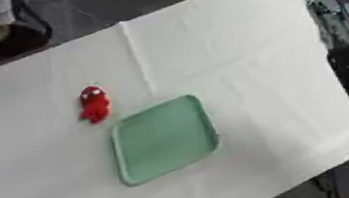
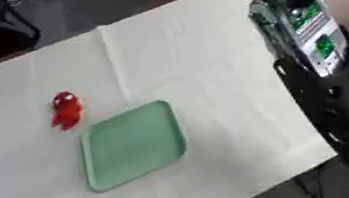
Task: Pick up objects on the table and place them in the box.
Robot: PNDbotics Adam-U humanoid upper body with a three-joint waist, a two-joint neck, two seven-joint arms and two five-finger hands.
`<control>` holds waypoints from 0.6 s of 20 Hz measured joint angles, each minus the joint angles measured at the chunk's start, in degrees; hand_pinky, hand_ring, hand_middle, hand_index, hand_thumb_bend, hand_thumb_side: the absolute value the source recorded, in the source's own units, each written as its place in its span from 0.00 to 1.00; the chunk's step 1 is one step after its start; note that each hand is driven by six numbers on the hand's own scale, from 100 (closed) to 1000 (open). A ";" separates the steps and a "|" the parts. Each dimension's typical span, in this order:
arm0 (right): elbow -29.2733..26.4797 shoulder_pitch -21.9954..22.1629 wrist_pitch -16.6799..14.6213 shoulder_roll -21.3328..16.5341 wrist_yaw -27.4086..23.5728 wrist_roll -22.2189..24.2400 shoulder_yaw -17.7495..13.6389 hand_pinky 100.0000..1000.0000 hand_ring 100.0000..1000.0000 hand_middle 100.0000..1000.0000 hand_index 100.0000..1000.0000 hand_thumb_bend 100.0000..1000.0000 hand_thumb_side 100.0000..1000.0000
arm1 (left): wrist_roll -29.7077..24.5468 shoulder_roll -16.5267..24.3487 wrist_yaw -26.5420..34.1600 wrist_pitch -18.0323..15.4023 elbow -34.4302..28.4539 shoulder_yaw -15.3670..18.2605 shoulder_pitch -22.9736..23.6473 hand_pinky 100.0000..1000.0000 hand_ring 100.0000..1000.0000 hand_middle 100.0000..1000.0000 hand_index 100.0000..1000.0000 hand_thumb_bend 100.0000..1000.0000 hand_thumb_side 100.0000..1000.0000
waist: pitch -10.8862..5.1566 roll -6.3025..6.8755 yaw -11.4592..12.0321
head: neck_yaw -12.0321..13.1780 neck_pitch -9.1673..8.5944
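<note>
I see a small red toy (image 2: 66, 110) lying just beside the far-left corner of the green tray (image 2: 132, 144) on the white cloth (image 2: 206, 55).

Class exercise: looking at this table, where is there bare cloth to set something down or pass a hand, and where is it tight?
Bare cloth lies beyond and right of the green tray, and left of the red toy. It is tight only between toy and tray. The robot's right arm borders the right edge.

One red toy (image 1: 94, 104), one green tray (image 1: 164, 138)
</note>
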 measured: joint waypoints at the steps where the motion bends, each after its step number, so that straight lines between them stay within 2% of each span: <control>1: 0.00 0.21 0.03 0.00 0.18 -0.17 -0.10 0.12 0.30 0.36 0.43 0.00 0.46 | -2.96 1.58 -0.42 1.37 0.00 -0.39 -0.37 0.25 0.41 0.62 0.83 0.21 0.85 | -0.07 0.04 -0.01 | 0.02 0.00; 2: 0.00 0.24 0.07 0.00 0.31 -0.36 -0.10 0.12 0.30 0.36 0.43 0.00 0.46 | -6.75 3.52 -1.05 2.88 0.00 -0.88 -0.86 0.25 0.41 0.62 0.83 0.21 0.85 | -0.23 0.15 -0.04 | 0.03 0.00; 3: 0.00 0.25 0.08 -0.01 0.47 -0.47 -0.11 0.12 0.30 0.36 0.43 0.00 0.46 | -11.07 5.64 -1.91 4.37 0.00 -1.38 -1.51 0.30 0.46 0.68 0.83 0.19 0.86 | -0.39 0.29 -0.10 | 0.04 0.00; 4: 0.00 0.29 0.12 -0.02 0.65 -0.60 -0.11 0.12 0.30 0.36 0.43 0.00 0.46 | -15.64 7.89 -2.93 5.73 0.02 -1.88 -2.27 0.29 0.45 0.67 0.83 0.19 0.86 | -0.51 0.40 -0.18 | 0.04 0.00; 5: 0.00 0.33 0.19 -0.03 0.75 -0.72 -0.11 0.12 0.30 0.36 0.43 0.00 0.46 | -20.06 10.00 -4.02 6.82 0.03 -2.28 -2.94 0.33 0.48 0.69 0.82 0.19 0.86 | -0.57 0.47 -0.28 | 0.04 0.00; 8: 0.00 0.71 0.32 -0.04 1.02 -0.85 -0.07 0.12 0.30 0.36 0.43 0.00 0.46 | -29.55 15.28 -6.59 8.30 0.76 -3.49 -5.11 0.35 0.50 0.70 0.81 0.24 0.83 | -0.66 0.62 -0.45 | 0.10 0.00; 9: 0.00 0.71 0.36 -0.04 1.10 -0.87 -0.07 0.12 0.30 0.36 0.43 0.00 0.46 | -31.66 16.75 -7.24 8.25 1.16 -3.99 -6.06 0.39 0.52 0.70 0.79 0.51 0.60 | -0.74 0.71 -0.63 | 0.26 0.00; 10: 0.00 0.71 0.40 -0.04 1.13 -0.91 -0.06 0.12 0.30 0.36 0.43 0.00 0.46 | -33.68 18.15 -7.98 7.88 1.74 -4.63 -6.86 0.39 0.52 0.70 0.79 0.53 0.59 | -0.85 0.82 -0.79 | 0.45 0.00; 11: 0.00 0.71 0.46 -0.04 1.14 -0.94 -0.05 0.12 0.30 0.36 0.43 0.00 0.46 | -35.62 19.37 -8.84 7.30 2.51 -5.29 -7.75 0.36 0.50 0.68 0.78 0.64 0.56 | -0.90 0.90 -0.91 | 0.48 0.00; 12: 0.00 0.71 0.49 -0.04 1.14 -0.94 -0.04 0.12 0.30 0.36 0.43 0.00 0.46 | -37.35 20.39 -9.57 6.81 3.51 -5.94 -8.79 0.36 0.49 0.67 0.79 0.67 0.55 | -0.91 0.96 -1.02 | 0.49 0.00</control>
